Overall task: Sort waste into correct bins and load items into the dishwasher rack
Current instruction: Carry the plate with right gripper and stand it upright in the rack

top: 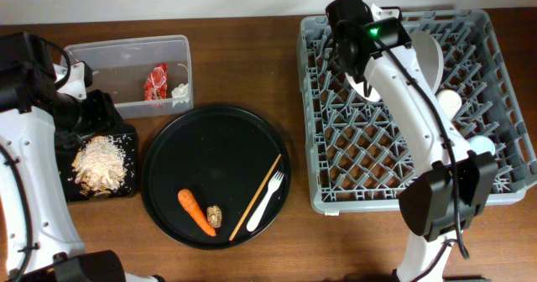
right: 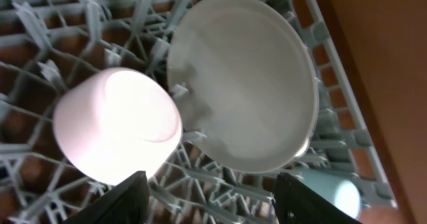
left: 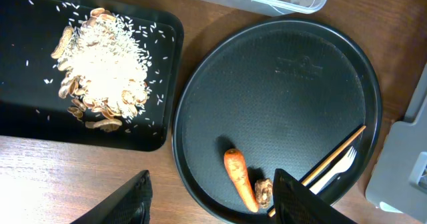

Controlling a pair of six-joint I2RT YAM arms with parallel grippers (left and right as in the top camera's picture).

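Observation:
My right gripper hangs open over the grey dishwasher rack, with nothing between its fingers. Below it an upturned white bowl sits beside the white plate, which leans on the pegs. A pale-blue cup lies to the right. My left gripper is open and empty above the rim of the round black tray. That tray holds the carrot, a brown lump, the chopstick and the white fork.
The shallow black tray holds beige food scraps. In the clear tub lie a red wrapper and a white wad. A white cup sits in the rack's right side.

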